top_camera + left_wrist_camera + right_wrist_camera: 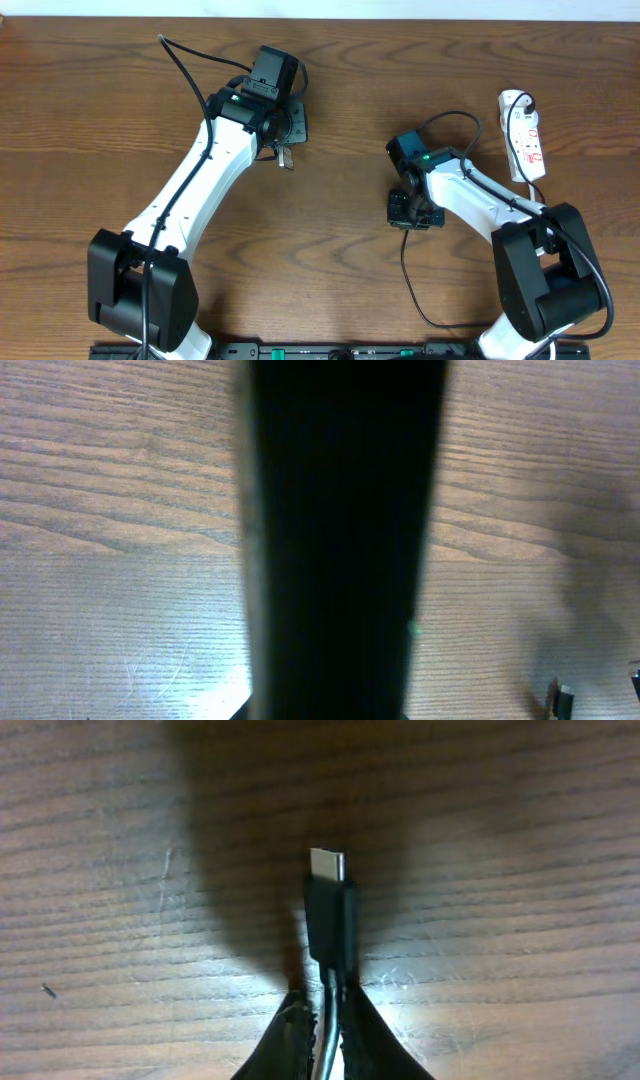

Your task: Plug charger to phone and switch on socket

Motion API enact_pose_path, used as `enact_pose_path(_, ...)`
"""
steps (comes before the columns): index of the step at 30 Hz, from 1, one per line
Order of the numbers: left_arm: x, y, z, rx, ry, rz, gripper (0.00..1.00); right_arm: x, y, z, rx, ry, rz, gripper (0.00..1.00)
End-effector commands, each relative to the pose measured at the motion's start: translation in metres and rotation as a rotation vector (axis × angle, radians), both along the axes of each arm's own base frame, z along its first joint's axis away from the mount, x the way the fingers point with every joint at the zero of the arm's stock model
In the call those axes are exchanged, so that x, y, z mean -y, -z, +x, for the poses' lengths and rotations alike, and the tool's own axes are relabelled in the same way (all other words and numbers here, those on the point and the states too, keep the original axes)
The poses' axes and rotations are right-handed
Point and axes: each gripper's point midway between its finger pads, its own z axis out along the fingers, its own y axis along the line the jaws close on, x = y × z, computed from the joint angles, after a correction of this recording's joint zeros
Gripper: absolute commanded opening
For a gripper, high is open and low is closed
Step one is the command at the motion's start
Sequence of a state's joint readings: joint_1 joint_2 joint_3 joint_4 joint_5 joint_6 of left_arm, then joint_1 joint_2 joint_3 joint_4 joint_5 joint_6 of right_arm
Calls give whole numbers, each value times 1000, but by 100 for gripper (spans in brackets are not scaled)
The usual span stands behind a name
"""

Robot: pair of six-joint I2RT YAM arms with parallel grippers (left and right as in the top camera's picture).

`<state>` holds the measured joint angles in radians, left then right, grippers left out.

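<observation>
Right tool [320, 1012] pinching the charger [330, 920] just behind its tip, left tool [284, 155] closed, seemingly on the phone [340, 540]: I am planning a square, slow insertion.

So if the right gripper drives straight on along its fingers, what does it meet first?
Likely bare table: the right gripper is shut on the charger, whose tip points sideways. Nothing else shows ahead; depth is unclear.
</observation>
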<state>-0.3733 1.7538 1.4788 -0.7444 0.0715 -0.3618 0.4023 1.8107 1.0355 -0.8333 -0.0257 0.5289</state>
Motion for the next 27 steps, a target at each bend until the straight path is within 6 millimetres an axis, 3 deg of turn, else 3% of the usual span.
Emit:
enact_pose_path(1,-3,-20,4,54,-2,-1,8,13,9,-10,-30,45,-34,7)
enact_pose_path(2,-3,-20,4,54,-2,0,8,13,11,-11,-32,46,-32,1)
enact_pose_path(6,-3,-20,4,54,-2,-1,7,9,13,-10,-33,28,8,1)
enact_pose_path(8,-3,-20,3,54,-1,-5,7,-4,8,-6,-23,-48,122,1)
enact_pose_path(10,1,-27,4,55,13,-67,7,-32,-13,2,17,-170,381,1)
enact_pose_path(11,12,-46,5,61,58,-233,7,-51,-43,11,93,-260,625,1)
enact_pose_path(14,23,-82,8,99,151,-483,7,-66,-87,15,192,-354,912,1)
enact_pose_path(15,28,-105,9,128,223,-618,7,-72,-108,14,245,-407,1050,1)
enact_pose_path(18,30,-141,7,182,349,-806,7,-83,-152,9,389,-539,1318,1)
enact_pose_path(22,29,-161,9,197,361,-898,8,-88,-177,9,475,-600,1457,1)
enact_pose_path(24,34,-165,10,202,363,-909,14,-90,-192,8,520,-636,1534,1)
enact_pose_path(27,46,-170,7,190,369,-935,13,-90,-194,14,533,-644,1533,1)
